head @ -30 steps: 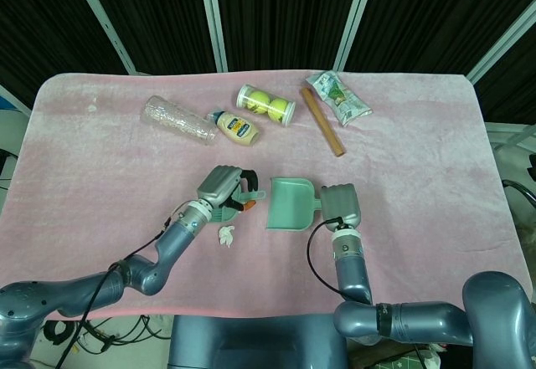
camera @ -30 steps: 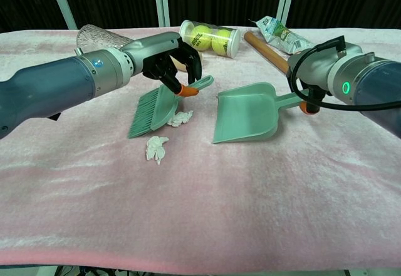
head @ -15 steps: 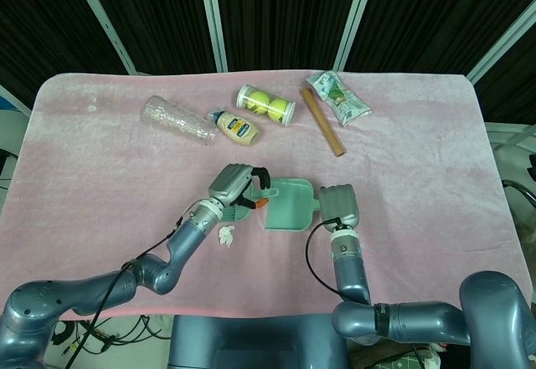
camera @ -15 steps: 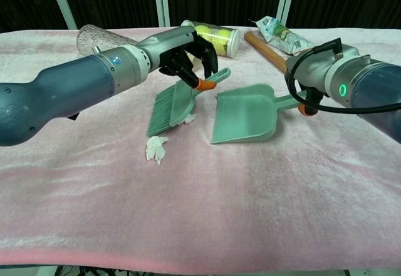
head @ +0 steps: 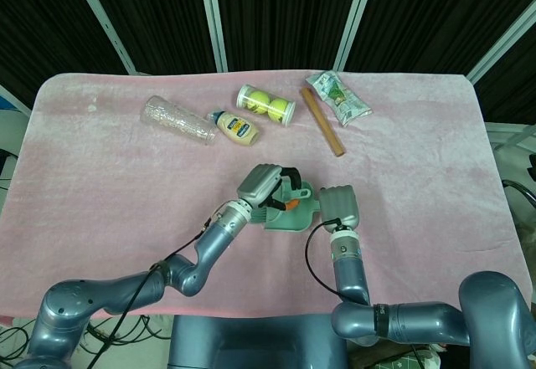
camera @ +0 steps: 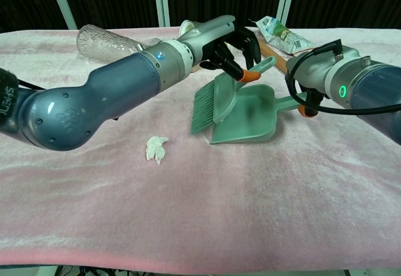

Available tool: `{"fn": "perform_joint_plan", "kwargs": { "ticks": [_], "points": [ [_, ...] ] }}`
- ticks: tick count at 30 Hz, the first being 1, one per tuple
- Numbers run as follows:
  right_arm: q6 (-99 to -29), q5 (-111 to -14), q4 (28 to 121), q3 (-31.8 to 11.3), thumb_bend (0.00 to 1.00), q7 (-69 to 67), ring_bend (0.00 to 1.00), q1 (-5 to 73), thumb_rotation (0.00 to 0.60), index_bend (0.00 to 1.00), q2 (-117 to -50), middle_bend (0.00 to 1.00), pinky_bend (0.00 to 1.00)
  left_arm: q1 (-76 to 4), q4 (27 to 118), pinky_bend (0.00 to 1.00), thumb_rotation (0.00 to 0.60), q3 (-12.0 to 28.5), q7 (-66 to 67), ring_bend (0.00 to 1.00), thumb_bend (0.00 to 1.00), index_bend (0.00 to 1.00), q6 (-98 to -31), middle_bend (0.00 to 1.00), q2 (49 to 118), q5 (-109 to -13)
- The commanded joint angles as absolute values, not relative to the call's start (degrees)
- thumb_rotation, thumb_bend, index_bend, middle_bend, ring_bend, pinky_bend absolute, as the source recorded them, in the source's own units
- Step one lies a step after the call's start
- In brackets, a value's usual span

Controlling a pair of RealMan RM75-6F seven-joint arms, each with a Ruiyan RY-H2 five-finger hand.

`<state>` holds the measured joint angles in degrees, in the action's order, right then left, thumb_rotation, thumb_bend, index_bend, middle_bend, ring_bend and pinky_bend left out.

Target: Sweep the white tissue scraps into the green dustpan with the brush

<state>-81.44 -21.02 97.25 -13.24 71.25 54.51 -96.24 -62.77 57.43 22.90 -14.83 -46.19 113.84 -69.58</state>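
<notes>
The left hand [camera: 241, 44] holds the brush [camera: 216, 97] at the mouth of the green dustpan [camera: 250, 116], whose handle the right hand [camera: 313, 76] grips, so one tissue scrap [camera: 156, 148] on the cloth needs a low sweep.

The left arm reaches forward and inward across the desk [camera: 326, 194], its grey-blue forearm crossing the chest view from lower left to upper centre. The left hand [head: 266, 187] is curled with dark fingers [camera: 241, 49] wrapped around the handle of the green hand brush [camera: 216, 97], held tilted with bristles down. The right arm comes in from the right, a green light glowing on its wrist. The right hand [head: 339, 206] is closed over the handle of the green plastic dustpan [camera: 250, 119].
</notes>
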Motion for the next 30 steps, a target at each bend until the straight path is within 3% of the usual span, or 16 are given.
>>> {"fn": "perform_joint_plan", "kwargs": {
  "ticks": [1,15,30],
  "points": [
    [-81.55,-21.16,97.31,-13.16,0.49,71.19,0.71,54.44,0.600,0.61,-96.14,0.58,0.83,-63.84,56.59,1.00,0.600,23.59,-16.02,0.89,0.36,0.62,-47.03,0.63,115.29,-70.20],
    [-82.36,-21.32,98.08,-13.10,0.49,71.64,0.71,54.46,0.600,0.61,-96.05,0.58,0.83,-64.23,58.65,1.00,0.600,24.84,-20.45,0.89,0.36,0.62,-50.52,0.63,114.11,-72.58],
    [-81.50,-21.71,97.64,-12.52,0.49,71.48,0.71,54.36,0.600,0.61,-96.04,0.58,0.83,-58.41,61.25,1.00,0.600,20.61,-19.27,0.89,0.36,0.62,-50.34,0.63,107.57,-71.61]
  ]
}}
